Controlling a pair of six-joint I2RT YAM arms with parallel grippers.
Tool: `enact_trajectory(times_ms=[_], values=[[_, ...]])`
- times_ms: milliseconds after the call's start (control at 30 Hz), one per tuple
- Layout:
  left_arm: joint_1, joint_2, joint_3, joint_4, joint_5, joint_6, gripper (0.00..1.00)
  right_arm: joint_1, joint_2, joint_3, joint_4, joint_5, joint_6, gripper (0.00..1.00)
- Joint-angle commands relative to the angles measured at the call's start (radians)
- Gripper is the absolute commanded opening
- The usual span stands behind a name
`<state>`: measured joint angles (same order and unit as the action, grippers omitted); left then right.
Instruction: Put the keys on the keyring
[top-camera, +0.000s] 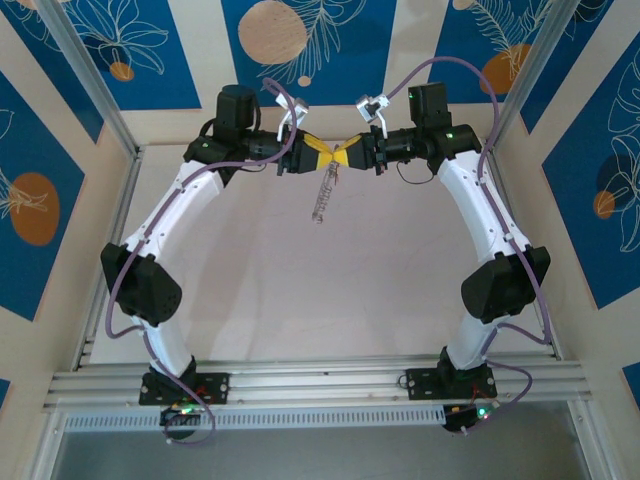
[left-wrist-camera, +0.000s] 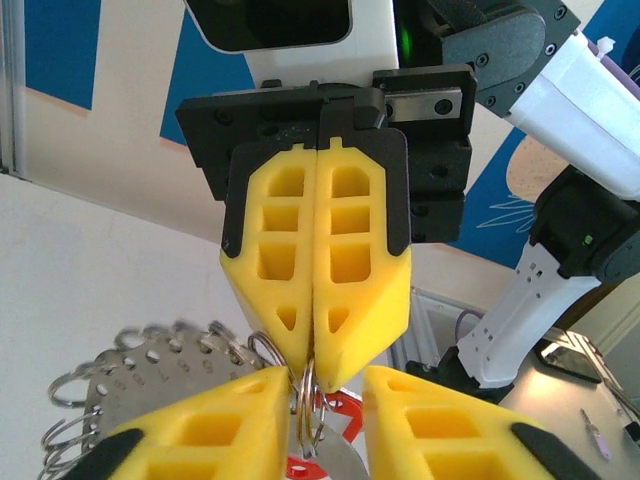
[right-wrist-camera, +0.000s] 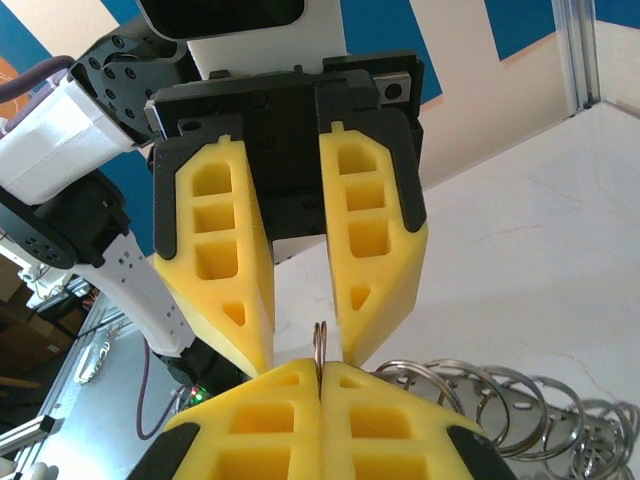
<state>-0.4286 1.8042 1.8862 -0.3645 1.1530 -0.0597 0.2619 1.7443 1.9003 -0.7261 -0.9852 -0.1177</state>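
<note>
handoff at top centre: right clamps the ring, left not on it yet

left gripper (right-wrist-camera: 305, 345): upper centre of the overhead frame, tip to tip with the other one. its fingers stand narrow but apart, with a thin ring edge in the gap touching neither pad that i can see. so no grip.

keyring (top-camera: 322, 195): a flat metal plate with split rings round its edge, hanging from the meeting point down toward mid-frame. its top ring is the one being pinched. key (left-wrist-camera: 300, 466): just a red fleck at bottom centre of the left wrist view, below that ring. probably its head. blade hidden, can't tell if it's threaded.

right gripper (left-wrist-camera: 314, 365): fully closed on the keyring's top ring, which stands edge-on out of the tips.

doing the step well, my read: right holds dead steady, no twist. left should close on the ring itself, not the dangling plate, square to the ring plane so it doesn't pop sideways. move slowly so the hanging rings don't swing. find the key before working the coil.
</note>
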Motion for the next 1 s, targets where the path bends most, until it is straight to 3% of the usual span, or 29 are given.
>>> enact_trajectory(times_ms=[0,100,200,300,400,633,767,967], values=[[-0.012,0.012,0.033,-0.036,0.048,0.047,0.16,0.007,0.002,0.023,0.006,-0.04,-0.01,0.0],[-0.013,0.008,0.025,-0.039,0.046,0.053,0.0,0.007,0.0,0.022,0.012,-0.042,-0.006,0.0],[-0.015,-0.002,0.01,-0.011,0.038,0.044,0.0,0.0,-0.005,0.014,0.036,-0.046,0.02,0.0],[-0.015,-0.03,-0.05,0.118,0.01,-0.039,0.0,-0.029,-0.053,-0.05,0.157,-0.07,0.112,0.26],[-0.014,-0.058,-0.104,0.243,-0.026,-0.127,0.0,-0.066,-0.146,-0.18,0.35,-0.074,0.234,0.38],[-0.015,-0.105,-0.231,0.61,-0.04,-0.392,0.0,-0.091,-0.341,-0.51,0.718,0.12,0.427,0.41],[-0.015,-0.112,-0.25,0.698,-0.039,-0.459,0.0,-0.075,-0.411,-0.674,0.875,0.281,0.469,0.41],[-0.015,-0.116,-0.27,0.781,-0.042,-0.526,0.0,-0.024,-0.443,-0.767,0.952,0.397,0.446,0.42]])
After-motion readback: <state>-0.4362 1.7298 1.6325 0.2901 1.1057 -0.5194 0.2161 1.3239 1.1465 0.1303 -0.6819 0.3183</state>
